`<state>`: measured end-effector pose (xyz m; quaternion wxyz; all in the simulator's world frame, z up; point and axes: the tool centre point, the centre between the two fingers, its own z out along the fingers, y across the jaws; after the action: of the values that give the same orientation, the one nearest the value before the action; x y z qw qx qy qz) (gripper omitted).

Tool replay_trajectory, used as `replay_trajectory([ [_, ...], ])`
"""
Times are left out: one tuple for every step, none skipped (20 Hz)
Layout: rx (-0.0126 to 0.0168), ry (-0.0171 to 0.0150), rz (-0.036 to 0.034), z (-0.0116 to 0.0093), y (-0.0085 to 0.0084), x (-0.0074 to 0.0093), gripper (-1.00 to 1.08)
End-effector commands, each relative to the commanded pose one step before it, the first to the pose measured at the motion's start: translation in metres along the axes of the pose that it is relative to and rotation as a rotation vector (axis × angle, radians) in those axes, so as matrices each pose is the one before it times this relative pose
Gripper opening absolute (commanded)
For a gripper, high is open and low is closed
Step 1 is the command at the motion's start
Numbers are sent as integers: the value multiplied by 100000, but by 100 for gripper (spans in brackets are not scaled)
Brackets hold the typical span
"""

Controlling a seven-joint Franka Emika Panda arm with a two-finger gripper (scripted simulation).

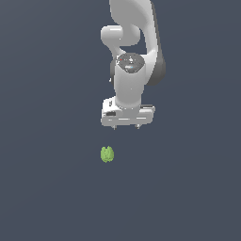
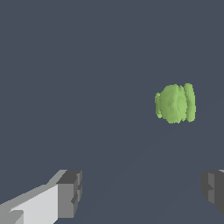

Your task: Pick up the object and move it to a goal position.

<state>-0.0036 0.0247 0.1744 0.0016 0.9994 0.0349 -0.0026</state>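
The object (image 1: 107,154) is a small lime-green lumpy blob resting on the dark grey floor, below and a little toward the exterior view's left of the hand. It also shows in the wrist view (image 2: 175,103). My gripper (image 1: 126,127) hangs above the floor, clear of the object, with only the short tips of its fingers showing under the white hand. In the wrist view the gripper (image 2: 142,192) is open and empty, its two fingers (image 2: 70,194) set wide apart, and the object lies beyond them, not between them.
The white arm (image 1: 134,52) rises behind the hand toward the top of the exterior view. A plain dark grey floor (image 1: 47,188) fills the rest of both views.
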Motion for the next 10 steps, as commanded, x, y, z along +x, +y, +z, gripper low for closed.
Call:
replay_trajectory([
  [0,0,0,0,1,0,100],
  [-15,29,-61,-11,7,3,100],
  [-60,118,-252,-54,-26,3,100],
  [-89,176,-383,-78,-21,6,100],
  [-122,239,-535,-107,-30,8,100],
  [-151,294,-687,-133,-40,8,100],
  [-168,323,-806,-149,-44,7,100],
  [-138,260,-710,-123,-43,3,100],
  [-97,177,-548,-87,-30,-1,100],
  [-61,107,-390,-55,-21,-3,100],
])
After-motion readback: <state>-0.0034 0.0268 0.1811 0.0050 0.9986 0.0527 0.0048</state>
